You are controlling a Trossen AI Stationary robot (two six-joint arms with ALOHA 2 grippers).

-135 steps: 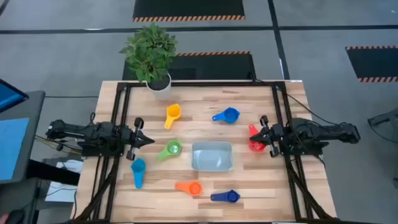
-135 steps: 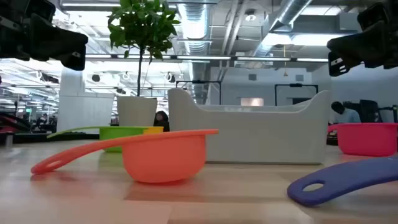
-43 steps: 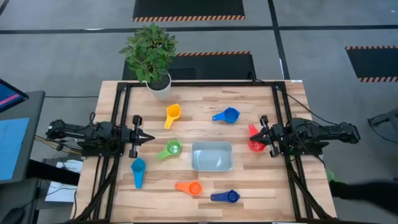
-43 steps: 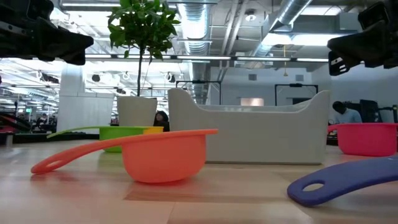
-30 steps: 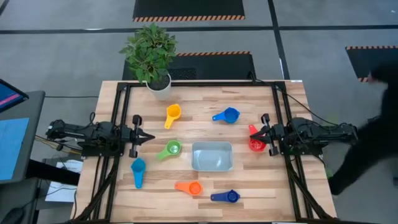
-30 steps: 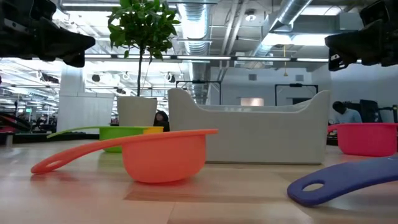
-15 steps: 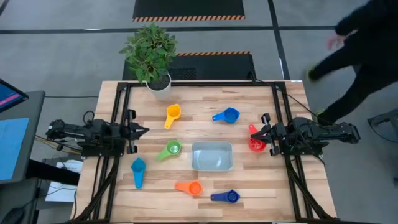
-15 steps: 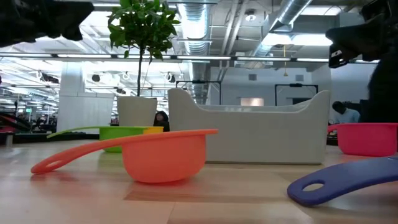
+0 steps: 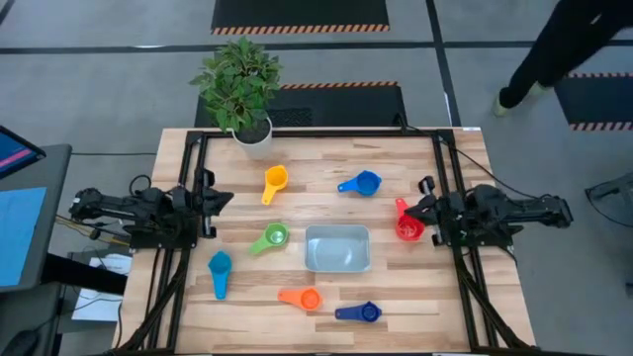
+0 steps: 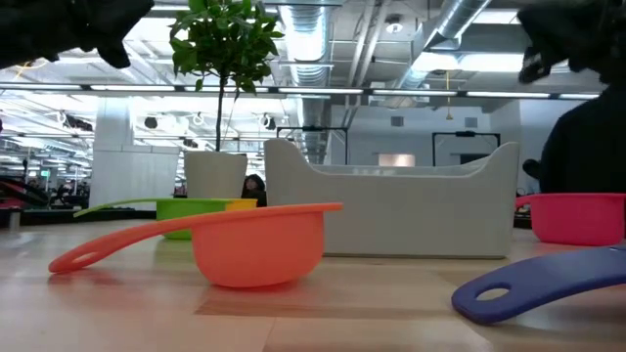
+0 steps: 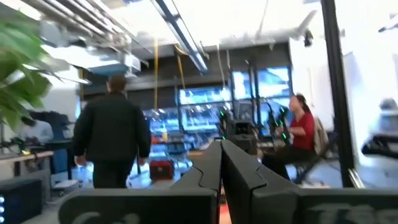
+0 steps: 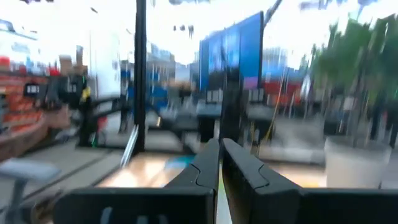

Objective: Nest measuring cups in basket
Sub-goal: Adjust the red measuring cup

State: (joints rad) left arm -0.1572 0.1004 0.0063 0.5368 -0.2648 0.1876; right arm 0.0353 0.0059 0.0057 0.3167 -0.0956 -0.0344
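Several measuring cups lie apart on the wooden table around the pale basket [image 9: 337, 247]: yellow [image 9: 276, 181], blue [image 9: 362, 184], red [image 9: 406, 224], green [image 9: 271, 237], light blue [image 9: 220, 269], orange [image 9: 303, 298] and dark blue [image 9: 361, 312]. Each rests on its bowl with the handle sticking out. My left gripper [image 9: 224, 202] hangs shut at the table's left edge, tipped upward. My right gripper [image 9: 415, 211] hangs shut at the right edge, raised above the red cup's handle. In the wrist views, both pairs of fingers [image 11: 221, 163] [image 12: 221, 158] hold nothing.
A white pot with a green plant [image 9: 252, 133] stands at the table's far left. Black frame rails [image 9: 188, 198] run along both sides. A person in dark clothes [image 9: 569, 44] walks on the floor beyond the far right corner.
Both grippers have tipped upward, the left one more, and it has also risen a little at the table's left edge. Both stay shut. A person has walked past behind the table's right side. The cups and basket have not moved.
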